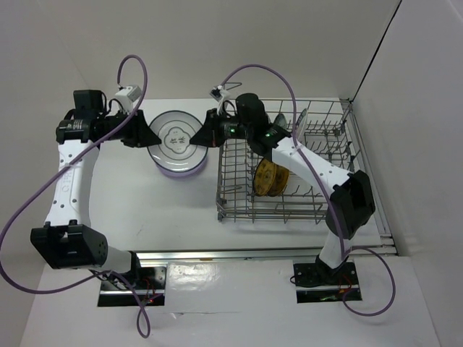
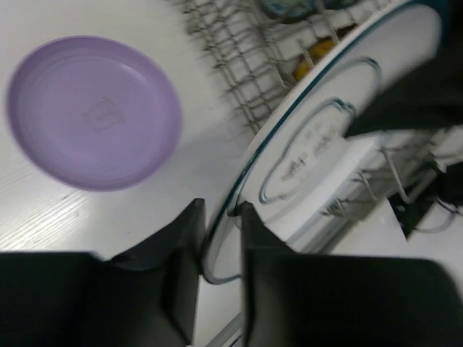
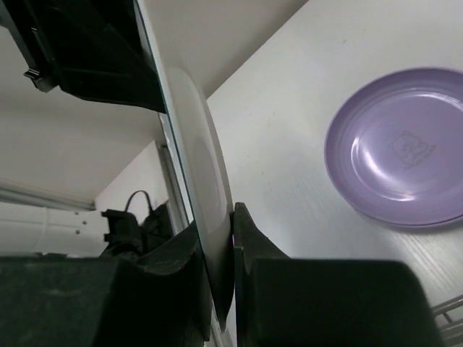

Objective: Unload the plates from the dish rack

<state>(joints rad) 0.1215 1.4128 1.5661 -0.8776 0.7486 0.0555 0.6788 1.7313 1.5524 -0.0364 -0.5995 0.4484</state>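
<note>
A white plate with a dark rim (image 1: 177, 137) is held roughly flat between both grippers, left of the dish rack (image 1: 289, 211). My right gripper (image 1: 207, 134) is shut on its right edge; in the right wrist view the fingers (image 3: 231, 224) pinch the plate (image 3: 195, 144). My left gripper (image 1: 148, 137) has its fingers round the opposite rim (image 2: 221, 217) and touches the plate (image 2: 325, 137). A lavender plate (image 1: 181, 170) lies flat on the table below, and shows in both wrist views (image 2: 94, 112) (image 3: 401, 148). Two yellow-gold plates (image 1: 269, 177) stand in the rack.
The rack's wire side (image 2: 239, 58) is close beside the held plate. A white wall stands right of the rack (image 1: 405, 144). Purple cables loop above both arms (image 1: 134, 69). The table's front rail runs along the near edge (image 1: 239, 254).
</note>
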